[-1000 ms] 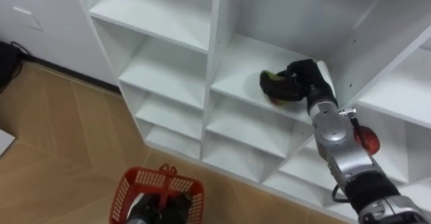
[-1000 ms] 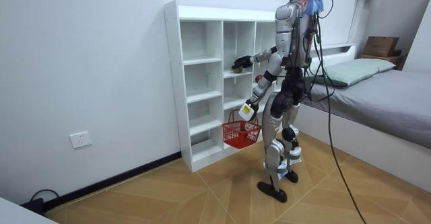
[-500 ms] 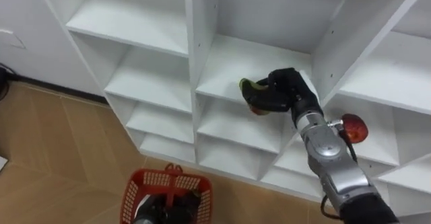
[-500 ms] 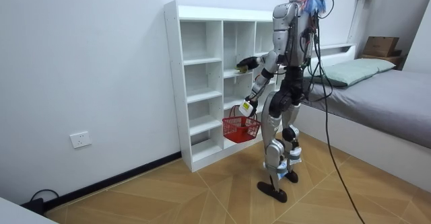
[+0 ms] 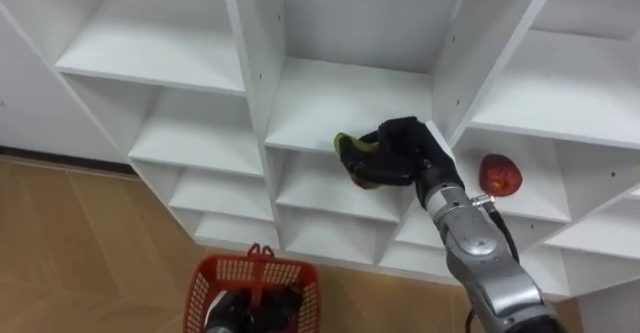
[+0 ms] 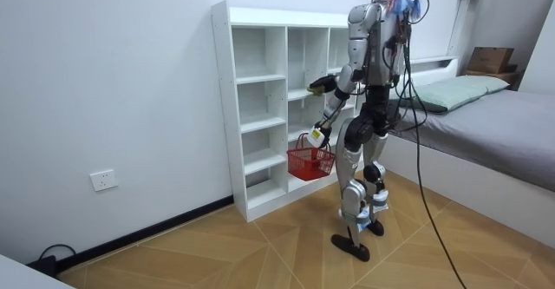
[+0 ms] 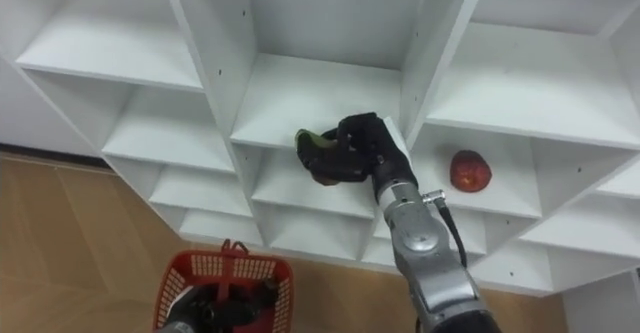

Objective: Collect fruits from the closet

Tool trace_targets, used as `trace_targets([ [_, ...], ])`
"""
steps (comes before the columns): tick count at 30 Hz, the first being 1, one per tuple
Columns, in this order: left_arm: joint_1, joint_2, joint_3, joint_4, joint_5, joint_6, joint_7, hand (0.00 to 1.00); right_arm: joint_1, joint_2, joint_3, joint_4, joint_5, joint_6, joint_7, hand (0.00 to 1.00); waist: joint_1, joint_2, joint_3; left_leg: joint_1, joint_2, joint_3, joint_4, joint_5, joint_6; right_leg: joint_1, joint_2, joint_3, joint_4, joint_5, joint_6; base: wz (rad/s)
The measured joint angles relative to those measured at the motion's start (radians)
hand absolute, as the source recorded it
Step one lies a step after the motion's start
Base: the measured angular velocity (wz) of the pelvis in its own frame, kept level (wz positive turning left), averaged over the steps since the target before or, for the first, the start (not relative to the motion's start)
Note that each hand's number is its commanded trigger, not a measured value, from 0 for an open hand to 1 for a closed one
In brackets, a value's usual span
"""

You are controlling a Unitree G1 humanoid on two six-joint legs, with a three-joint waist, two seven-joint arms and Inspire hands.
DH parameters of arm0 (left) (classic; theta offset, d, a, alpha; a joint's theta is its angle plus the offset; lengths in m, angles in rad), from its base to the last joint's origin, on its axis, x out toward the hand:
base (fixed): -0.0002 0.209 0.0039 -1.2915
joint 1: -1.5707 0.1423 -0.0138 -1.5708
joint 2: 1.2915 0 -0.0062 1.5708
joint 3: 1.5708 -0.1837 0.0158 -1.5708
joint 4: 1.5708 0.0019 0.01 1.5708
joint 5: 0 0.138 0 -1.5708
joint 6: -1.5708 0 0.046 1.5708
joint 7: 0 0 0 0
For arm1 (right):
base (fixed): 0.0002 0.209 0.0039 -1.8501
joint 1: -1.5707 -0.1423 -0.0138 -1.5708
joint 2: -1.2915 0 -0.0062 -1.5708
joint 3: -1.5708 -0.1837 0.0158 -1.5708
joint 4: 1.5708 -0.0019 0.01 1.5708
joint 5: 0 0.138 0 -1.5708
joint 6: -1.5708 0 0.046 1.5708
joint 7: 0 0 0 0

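Fruit (image 5: 350,161): we are clasping it in our curled right hand (image 5: 405,151).
Basket (image 5: 197,291): we are carrying it below, left hand (image 5: 243,315) gripping its handle.
Apple (image 5: 499,174): waiting rightward, uncollected.

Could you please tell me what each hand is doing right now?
Left hand: shut on the handle of the red basket.
Right hand: shut on a green-red fruit.

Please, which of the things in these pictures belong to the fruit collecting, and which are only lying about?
For the job:
- green fruit, held in the right hand
- red fruit, on a shelf of the closet
- basket, hanging from the left hand

Only lying about:
- bed
- pillow
- box
- wall socket
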Motion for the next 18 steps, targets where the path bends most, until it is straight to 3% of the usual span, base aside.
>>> trace_targets([
  [7,0.0,-0.009,-0.01,0.012,0.001,0.0,0.003,1.0,0.062,0.003,0.068,-0.009,-0.002,0.0,0.042,1.0,-0.016,0.008,-0.0003,-0.004,0.004,0.027,-0.003,0.0,0.0,-0.022,0.007,0.032,0.01,0.004,-0.004,-0.12],
  [11,0.0,-0.009,-0.009,0.008,0.001,0.0,0.014,1.0,0.078,0.003,0.072,-0.042,-0.005,0.0,0.042,1.0,-0.019,0.013,-0.0006,-0.005,0.004,0.05,-0.007,-0.001,0.0,-0.037,0.008,0.048,0.02,0.005,-0.003,-0.16],
  [18,-0.001,-0.01,-0.036,0.008,0.001,0.0,0.014,1.0,0.109,0.004,0.075,-0.013,0.01,-0.002,0.041,1.0,-0.043,0.031,-0.0022,-0.004,0.004,0.052,-0.009,-0.001,0.0,-0.039,0.011,0.054,0.017,0.006,-0.003,-0.02],
])
